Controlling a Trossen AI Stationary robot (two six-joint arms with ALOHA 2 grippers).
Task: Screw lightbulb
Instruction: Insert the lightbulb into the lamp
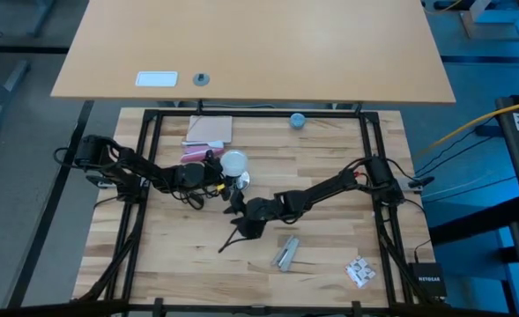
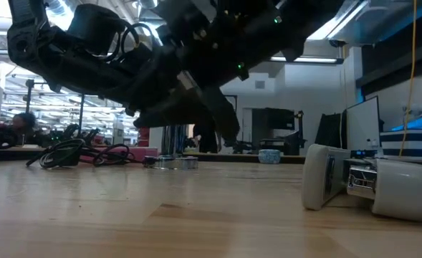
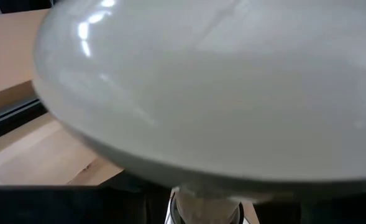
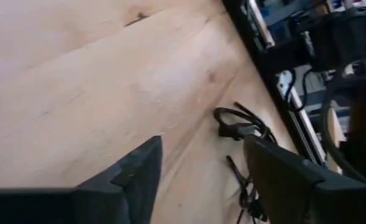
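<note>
The left end effector point(image 1: 213, 176) sits just left of centre in the high view, closed on the lightbulb point(image 1: 233, 163), whose white globe fills nearly the whole left wrist view with its pale neck at the bottom edge. From above, the bulb stands over a flat shiny metal disc point(image 1: 240, 180) on the counter point(image 1: 329, 246) (whether the neck has met any thread there is hidden by the globe). The right end effector point(image 1: 233, 231) lies below centre in the high view, its fingers point(image 4: 133, 171) spread apart over bare wood with nothing between them, well clear of the bulb.

To screw the bulb in well, I would judge that the left arm needs to keep the neck upright and centred over its seat, press down only lightly, and turn in short arcs, regripping between them so the glass is not squeezed hard. If the base under it can spin freely, the right arm could steady it; a tilted start risks cross-threading.
</note>
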